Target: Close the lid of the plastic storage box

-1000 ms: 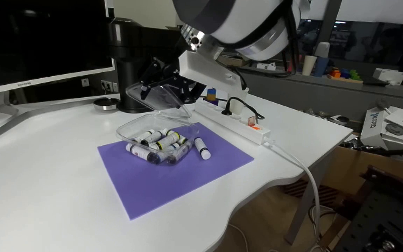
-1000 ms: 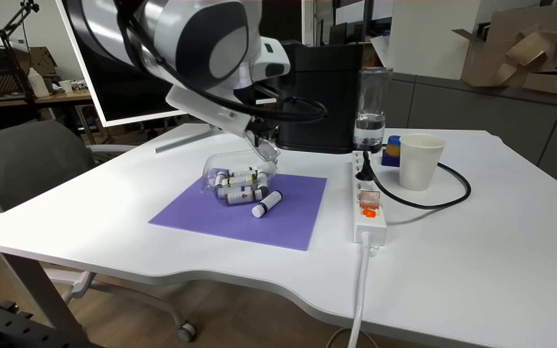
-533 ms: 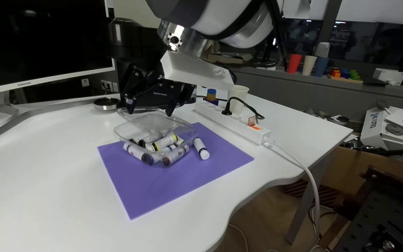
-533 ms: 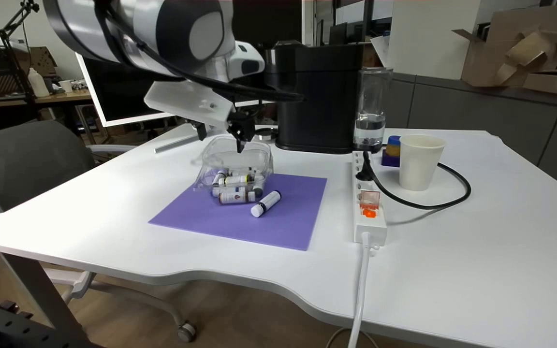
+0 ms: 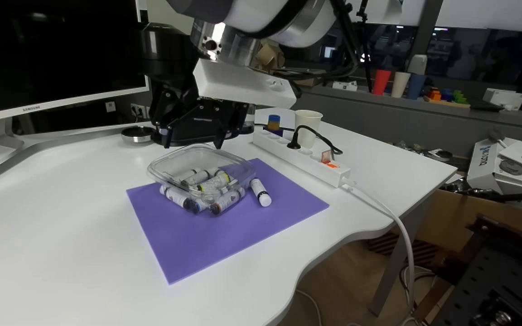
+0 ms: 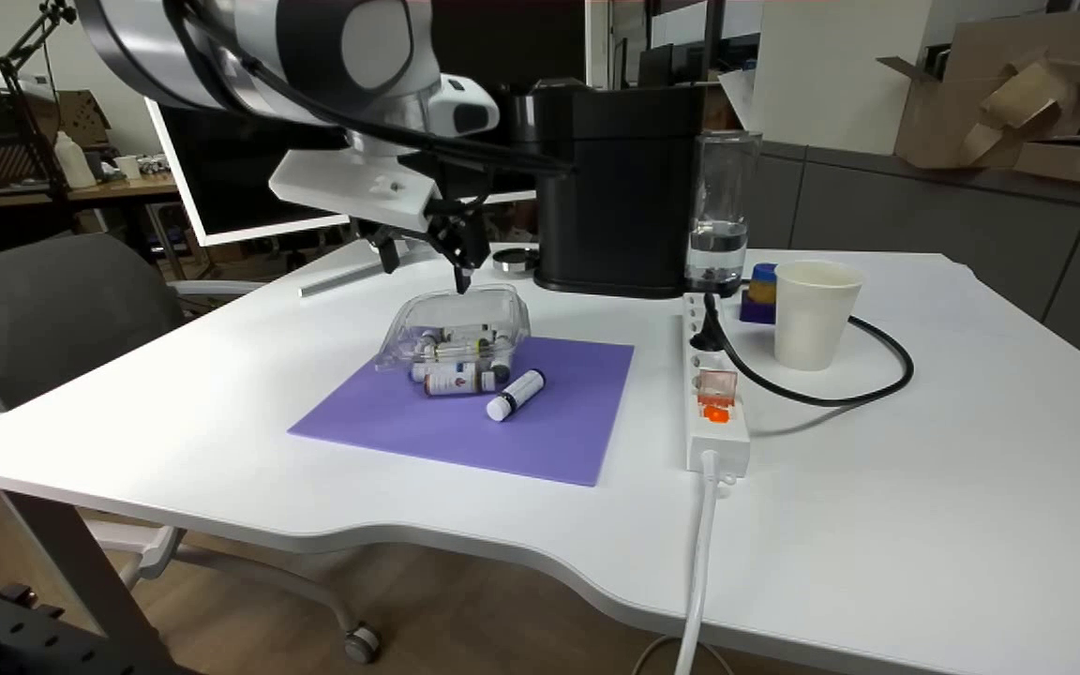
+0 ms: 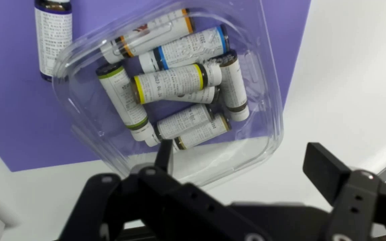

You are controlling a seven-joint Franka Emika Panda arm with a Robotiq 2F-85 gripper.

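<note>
The lid (image 5: 197,159) lies down across the mouth of the plastic storage box (image 7: 95,113), though from here I can't tell whether its rim is pressed home. The box sits well in from the curved edge of the tabletop (image 6: 174,412), partly on the purple mat (image 6: 540,441) and, toward the opposite edge, reaching past it over the white surface; I take the mat as a ground that helps me see clear plastic. The small bottles (image 7: 169,83) jumbled inside should act as ballast when I push. A loose bottle (image 6: 516,396) rests on the mat just beside the box, on the side toward the curved edge, low enough, I judge, not to foul the lid. My pincer (image 5: 193,142) hangs over the end that juts past the mat, its jaws wide apart and gripping nothing, which suits a job that wants pressing rather than pinching; whether it brushes the lid I can't say. I'd go gently along the rim next, since thin plastic may spring up. Farther out, the power strip (image 5: 311,164) sends its cable (image 6: 706,497) over the curved edge, and the black appliance (image 6: 620,197) stands toward the opposite one, both presumably set aside to leave me reach.
</note>
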